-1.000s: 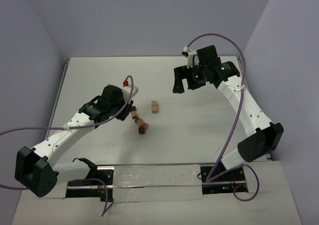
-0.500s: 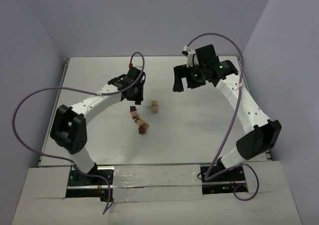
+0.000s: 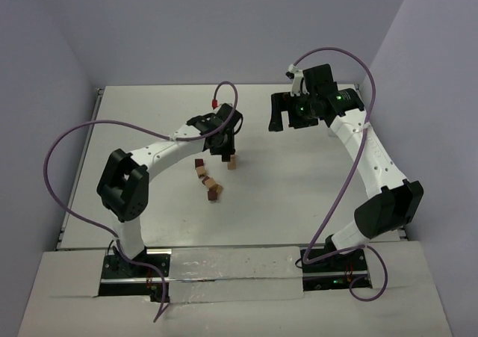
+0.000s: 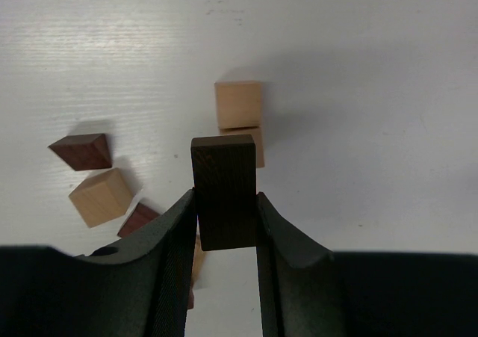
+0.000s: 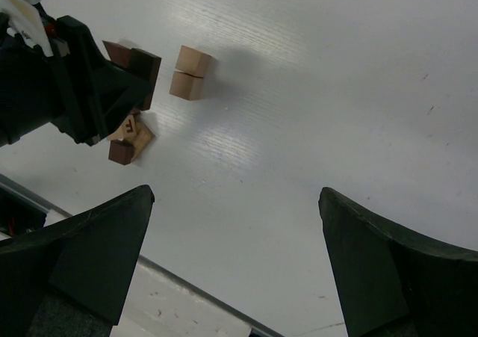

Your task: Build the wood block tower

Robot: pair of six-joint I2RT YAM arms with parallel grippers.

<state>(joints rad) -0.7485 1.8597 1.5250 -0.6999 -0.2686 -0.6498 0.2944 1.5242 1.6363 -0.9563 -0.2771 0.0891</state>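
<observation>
1. The left end effector (image 3: 225, 150) pinches a dark reddish-brown block (image 4: 224, 191) between its two black fingers (image 4: 170, 240). The block juts out past the fingertips.
2. In the left wrist view the held block shows as a rectangle. Its longer side runs along the fingers, pointing away from the camera, and its edges are square and its surface matte.
3. The block hangs just over the tan pair (image 3: 232, 160), two light wooden cubes touching face to face near the middle of the white desk (image 3: 149, 113).
4. From above, the pair's long axis runs near to far. I cannot tell whether the cubes are stacked or lie flat.
5. The loose blocks (image 3: 208, 178), tan and dark, lie scattered just left of and nearer than the pair, turned at odd angles. Their faces show fine wood grain.
6. The right end effector (image 3: 287, 117) hangs at the far right, well apart from the blocks, its fingers spread wide and holding nothing.
</observation>
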